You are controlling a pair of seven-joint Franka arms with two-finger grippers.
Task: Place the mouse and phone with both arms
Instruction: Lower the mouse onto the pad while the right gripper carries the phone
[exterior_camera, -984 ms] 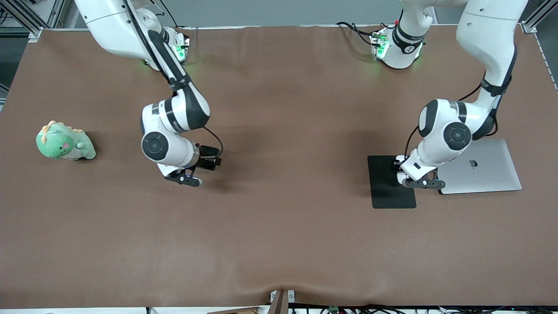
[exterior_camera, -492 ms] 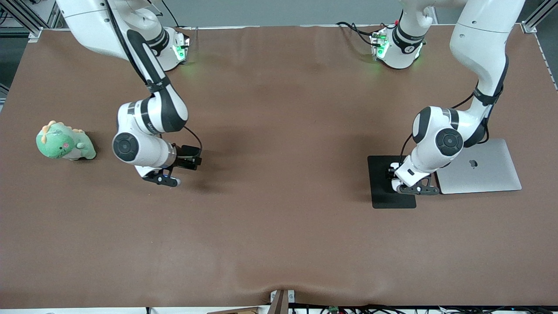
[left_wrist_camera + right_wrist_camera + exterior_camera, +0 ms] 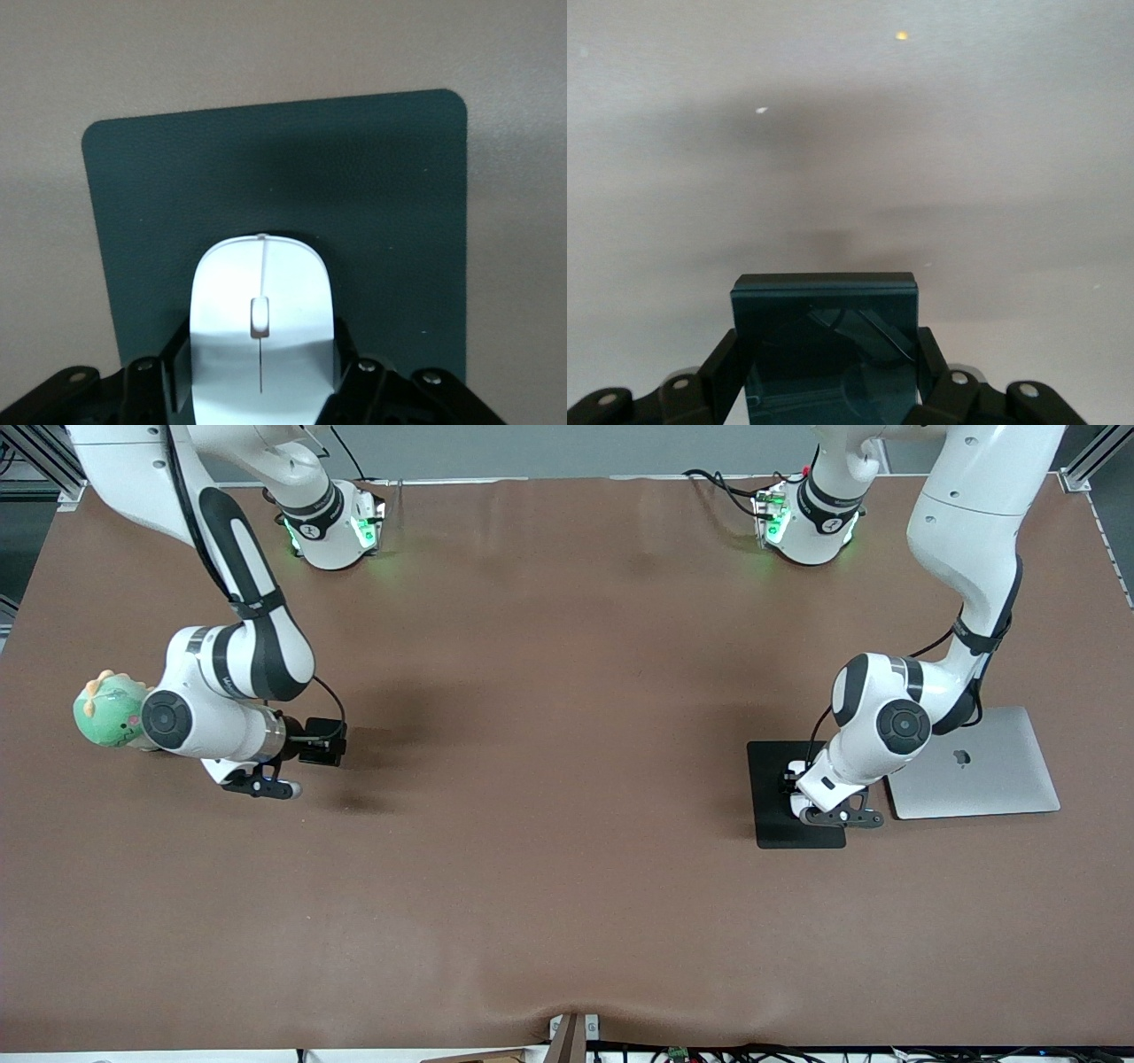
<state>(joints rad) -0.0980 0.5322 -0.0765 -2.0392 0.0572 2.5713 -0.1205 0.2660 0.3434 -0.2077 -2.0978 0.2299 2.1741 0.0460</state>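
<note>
Table (image 3: 567, 912): brown cover, pad (image 3: 771, 779) beside laptop (image 3: 983, 766).
Left claw (image 3: 259, 390): clamps mouse (image 3: 261, 328) over pad for placement.
Right claw (image 3: 824, 372): clamps phone (image 3: 824, 341) near toy (image 3: 106, 710).

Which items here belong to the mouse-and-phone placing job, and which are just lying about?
Job: mouse in left pincer, over the mouse pad; phone in right pincer.
Lying about: dinosaur plush toy; closed silver laptop.

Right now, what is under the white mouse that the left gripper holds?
The black mouse pad lies under the mouse, which the left gripper holds by its sides. Whether the mouse touches the pad is hidden.
</note>
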